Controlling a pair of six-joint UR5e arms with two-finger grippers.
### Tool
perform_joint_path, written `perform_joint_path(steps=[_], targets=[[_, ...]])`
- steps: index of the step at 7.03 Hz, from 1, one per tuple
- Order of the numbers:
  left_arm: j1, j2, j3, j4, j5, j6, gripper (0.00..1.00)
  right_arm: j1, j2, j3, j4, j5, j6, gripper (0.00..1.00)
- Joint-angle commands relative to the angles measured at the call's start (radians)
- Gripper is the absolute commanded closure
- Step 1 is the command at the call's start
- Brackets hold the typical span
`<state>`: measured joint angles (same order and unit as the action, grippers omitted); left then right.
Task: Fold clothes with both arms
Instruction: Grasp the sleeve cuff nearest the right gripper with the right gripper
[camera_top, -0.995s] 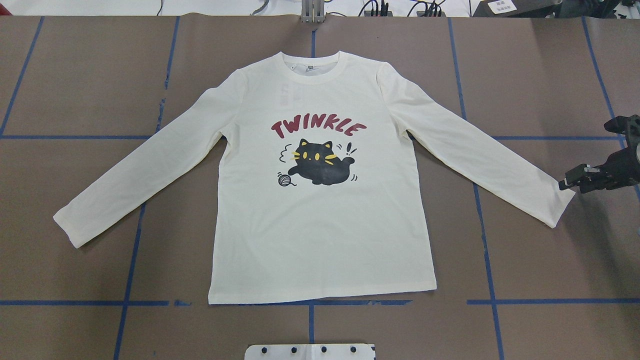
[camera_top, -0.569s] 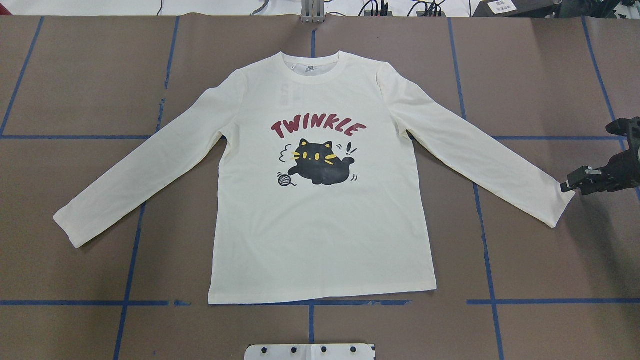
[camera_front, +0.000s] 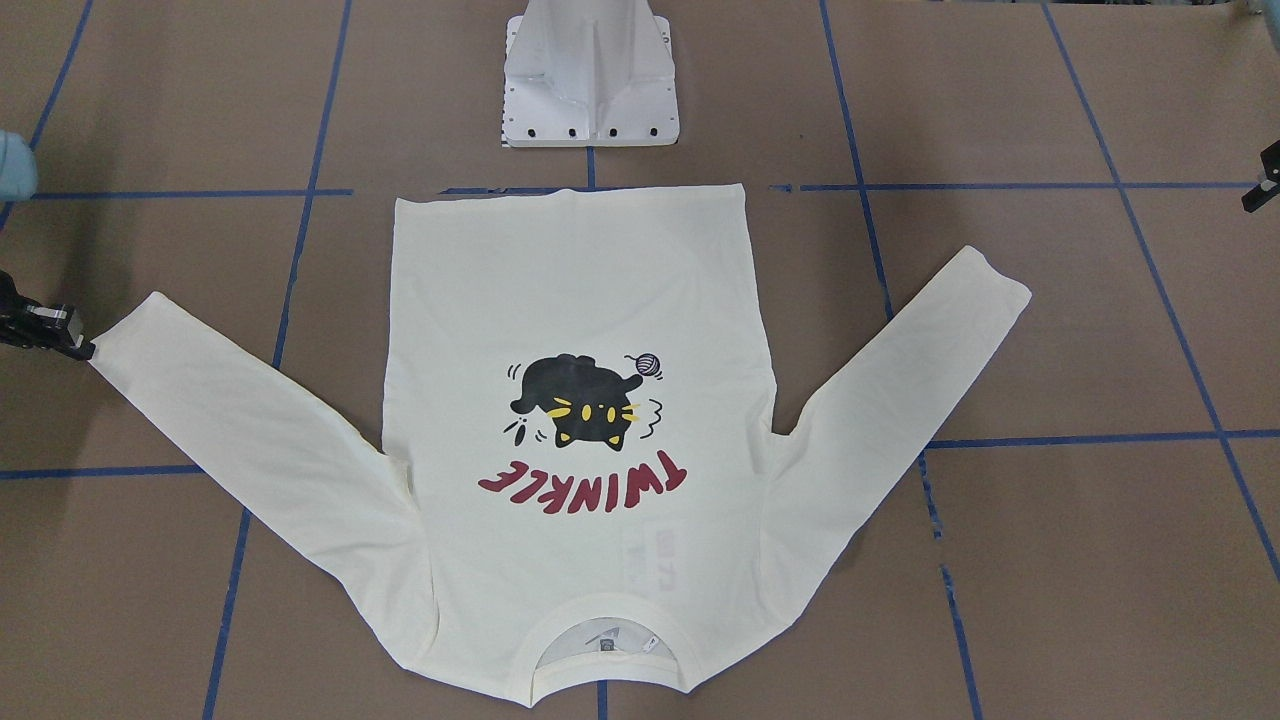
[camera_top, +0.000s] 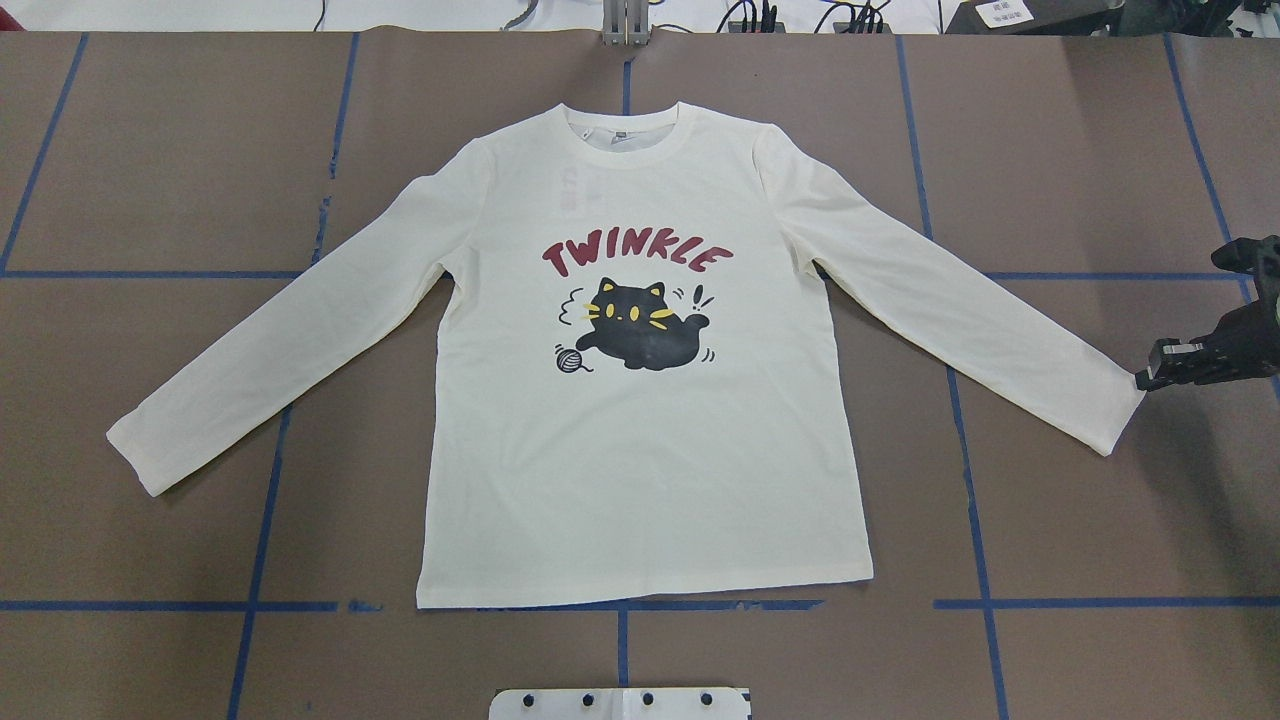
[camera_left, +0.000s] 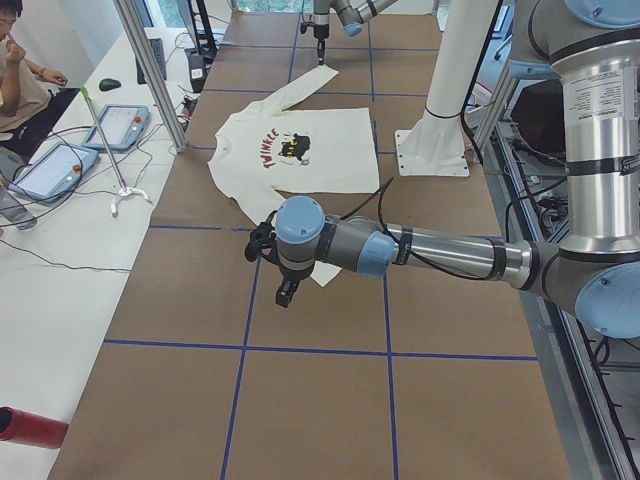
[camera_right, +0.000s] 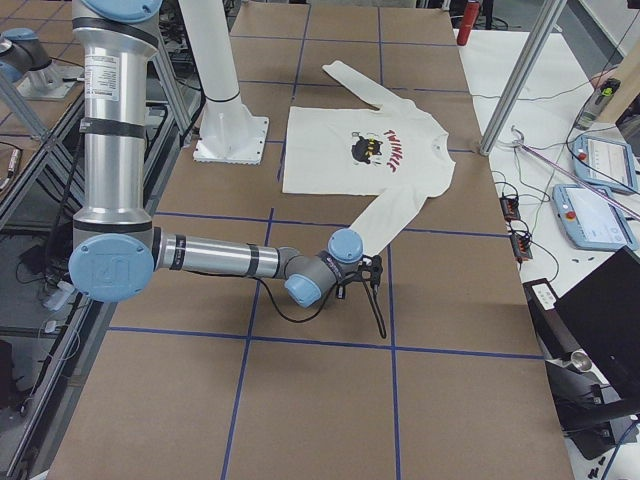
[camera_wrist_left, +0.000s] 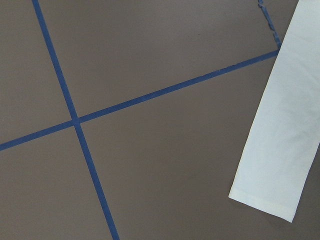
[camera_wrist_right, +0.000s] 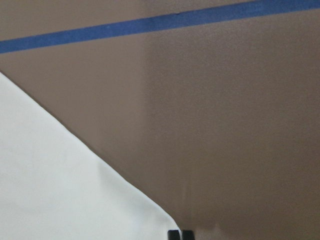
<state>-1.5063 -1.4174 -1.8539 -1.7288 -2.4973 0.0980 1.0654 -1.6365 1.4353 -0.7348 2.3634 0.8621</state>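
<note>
Cream shirt (camera_top: 640, 480) lies flat on desk (camera_top: 150, 150): light, limp, likely drapes when lifted; pinch at cuffs (camera_top: 1115, 420). Right claw (camera_top: 1143, 381) closed at cuff corner; left claw (camera_left: 287, 295) empty, open or closed, cannot tell.

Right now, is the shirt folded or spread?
Spread flat, print up. The T-shirt shows its full outline, both sleeves angled outward, nothing doubled over.

Bright, even light; a soft shadow on the table (camera_top: 1180, 480) beside the right claw (camera_top: 1146, 380); right wrist view blurred
</note>
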Motion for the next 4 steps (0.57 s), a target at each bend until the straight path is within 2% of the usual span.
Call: perform_joint_path(steps=[1, 2, 3, 4], targets=[[0.000, -0.003, -0.001, -0.002, 0.002, 0.000, 0.00, 0.001, 0.001, 0.014, 0.000, 0.014, 0.002, 1.00], [0.000, -0.006, -0.001, 0.000, 0.002, -0.001, 0.00, 0.001, 0.009, 0.096, -0.014, 0.096, 0.079, 1.00], [-0.002, -0.014, -0.002, 0.001, 0.000, -0.004, 0.00, -0.004, 0.038, 0.194, -0.021, 0.112, 0.291, 1.00], [0.000, -0.017, -0.002, 0.002, 0.000, -0.004, 0.00, -0.005, 0.152, 0.212, -0.021, 0.114, 0.462, 1.00]])
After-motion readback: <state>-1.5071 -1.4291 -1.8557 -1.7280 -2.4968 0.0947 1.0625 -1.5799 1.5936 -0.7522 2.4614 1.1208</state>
